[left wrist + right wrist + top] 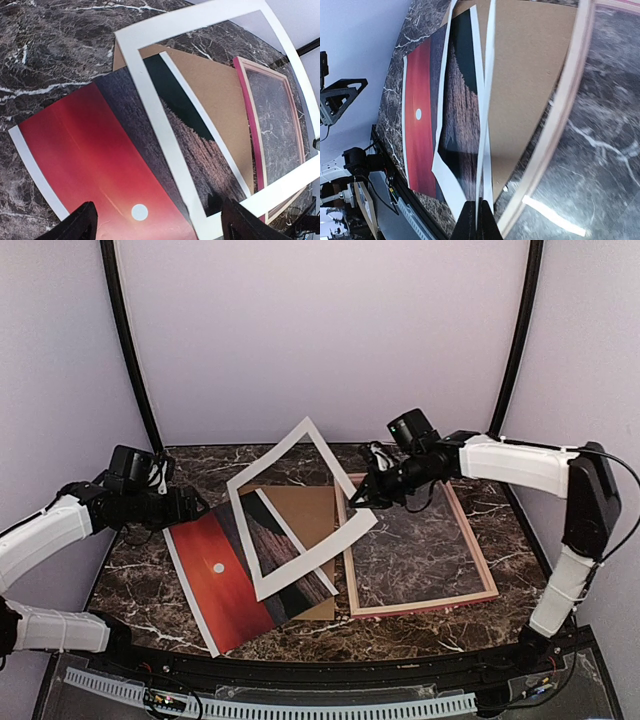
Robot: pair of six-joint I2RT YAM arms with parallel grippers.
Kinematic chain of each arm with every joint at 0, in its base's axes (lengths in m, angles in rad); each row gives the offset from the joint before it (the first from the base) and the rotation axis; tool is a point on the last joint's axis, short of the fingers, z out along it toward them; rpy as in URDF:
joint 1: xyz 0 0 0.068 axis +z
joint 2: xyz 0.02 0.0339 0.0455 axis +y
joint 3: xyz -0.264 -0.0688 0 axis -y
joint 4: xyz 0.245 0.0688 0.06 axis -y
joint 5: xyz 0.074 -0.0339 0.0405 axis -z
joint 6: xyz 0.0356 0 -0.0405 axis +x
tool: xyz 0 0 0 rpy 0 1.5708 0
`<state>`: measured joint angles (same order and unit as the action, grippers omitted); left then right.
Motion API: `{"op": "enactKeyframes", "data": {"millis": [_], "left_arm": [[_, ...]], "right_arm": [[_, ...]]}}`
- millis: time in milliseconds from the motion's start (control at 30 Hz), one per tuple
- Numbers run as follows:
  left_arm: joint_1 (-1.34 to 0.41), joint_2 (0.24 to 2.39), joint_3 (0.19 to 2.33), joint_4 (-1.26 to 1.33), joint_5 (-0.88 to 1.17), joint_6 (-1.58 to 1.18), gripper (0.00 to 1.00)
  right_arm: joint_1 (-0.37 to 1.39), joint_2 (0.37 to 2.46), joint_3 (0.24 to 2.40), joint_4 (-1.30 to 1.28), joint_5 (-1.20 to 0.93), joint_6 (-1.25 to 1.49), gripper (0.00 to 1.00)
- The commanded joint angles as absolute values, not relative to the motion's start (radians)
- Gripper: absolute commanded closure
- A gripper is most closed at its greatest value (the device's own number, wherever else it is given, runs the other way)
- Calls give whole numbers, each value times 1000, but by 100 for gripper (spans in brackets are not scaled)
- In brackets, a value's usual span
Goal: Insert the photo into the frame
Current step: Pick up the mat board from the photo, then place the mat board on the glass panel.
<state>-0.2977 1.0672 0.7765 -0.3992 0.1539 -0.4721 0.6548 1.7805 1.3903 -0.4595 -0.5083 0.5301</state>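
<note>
1. The dark marble table (130, 590) carries everything. By my judgement the task is at the step of bringing the mat to the frame.
2. The pink thin-railed wooden frame (420, 550) lies flat at 3 o'clock, with only marble showing through its pane.
3. The plain brown cardboard board (305, 510) sits at centre, just beside the frame.
4. The red sunset photo (225, 585) lies face up at 8 o'clock, overlapping the board.
5. The white card window mat (268, 458) tilts up over the photo, its 3 o'clock edge pinched by the clamped right gripper (358, 498).
6. The left gripper (195, 508) gapes wide and empty at 9 o'clock. Next, the mat likely needs laying in the frame, then the print taken by an edge and moved toward 3 o'clock.
</note>
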Motion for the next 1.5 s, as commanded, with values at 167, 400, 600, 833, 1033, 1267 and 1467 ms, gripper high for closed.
{"op": "enactKeyframes", "data": {"millis": [167, 400, 600, 833, 1033, 1267, 1467], "left_arm": [[-310, 1110, 834, -377, 251, -429, 10], [-313, 1128, 835, -366, 271, -413, 9], [-313, 1143, 843, -361, 287, -401, 9], [-313, 1154, 840, -354, 291, -396, 9], [-313, 1167, 841, -344, 297, -398, 9], [-313, 1181, 854, -344, 295, -398, 9], [-313, 1186, 856, -342, 299, -411, 9]], "right_arm": [[468, 1352, 1108, -759, -336, 430, 100], [358, 1247, 1041, -946, -184, 362, 100], [279, 1248, 1026, -990, -90, 316, 100], [216, 1266, 1006, -994, -65, 288, 100], [215, 1299, 992, -969, -101, 286, 100], [226, 1308, 970, -958, -151, 264, 100], [247, 1307, 963, -960, -154, 261, 100]]}}
